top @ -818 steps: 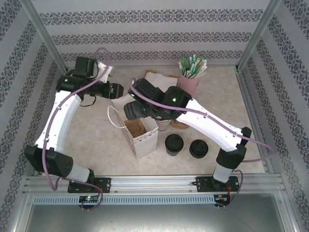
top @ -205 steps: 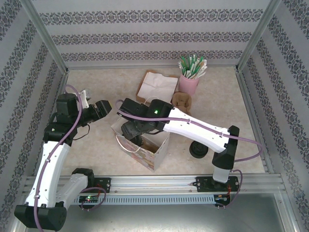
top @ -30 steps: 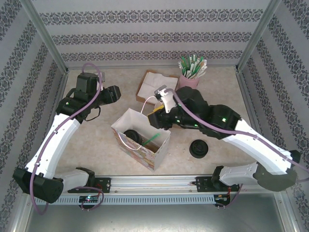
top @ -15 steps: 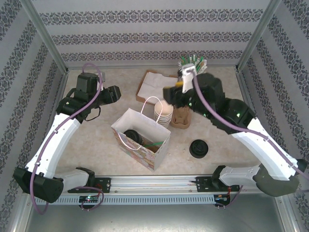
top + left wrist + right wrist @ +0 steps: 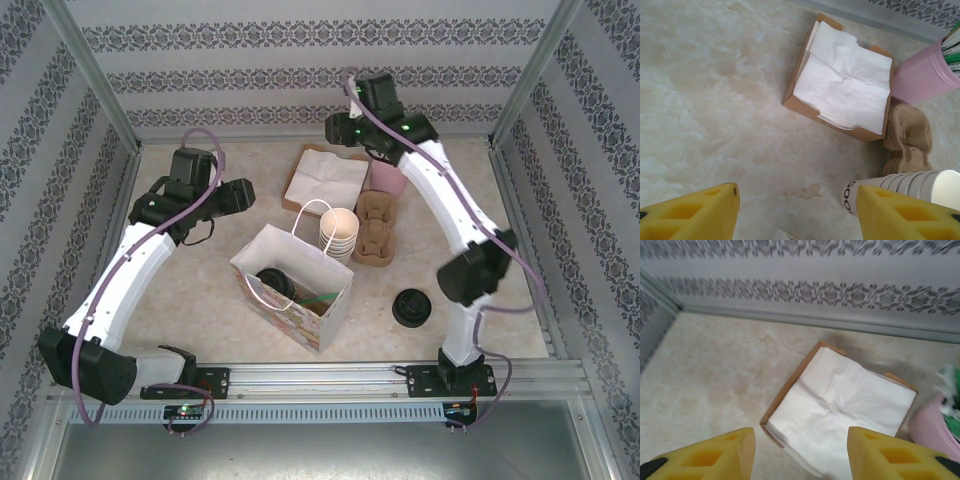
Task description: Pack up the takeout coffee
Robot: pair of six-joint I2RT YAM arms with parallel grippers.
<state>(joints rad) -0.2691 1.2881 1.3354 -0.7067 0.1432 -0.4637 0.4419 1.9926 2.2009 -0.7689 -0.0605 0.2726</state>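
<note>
Left fingers (image 5: 695, 215) and right fingers (image 5: 890, 452) spread empty, napkin box (image 5: 790, 385) below the right pair, where descending might snag several napkins (image 5: 840, 410) or nudge the pink cup (image 5: 932, 427).

This is a lab robot cell: aluminium frame posts (image 5: 90, 70) rise at the upper corners, wallpapered panels (image 5: 300, 75) enclose a marble-look tabletop (image 5: 190, 290), and a slotted rail (image 5: 320, 375) carrying arm bases (image 5: 450, 378) spans the bottom.
</note>
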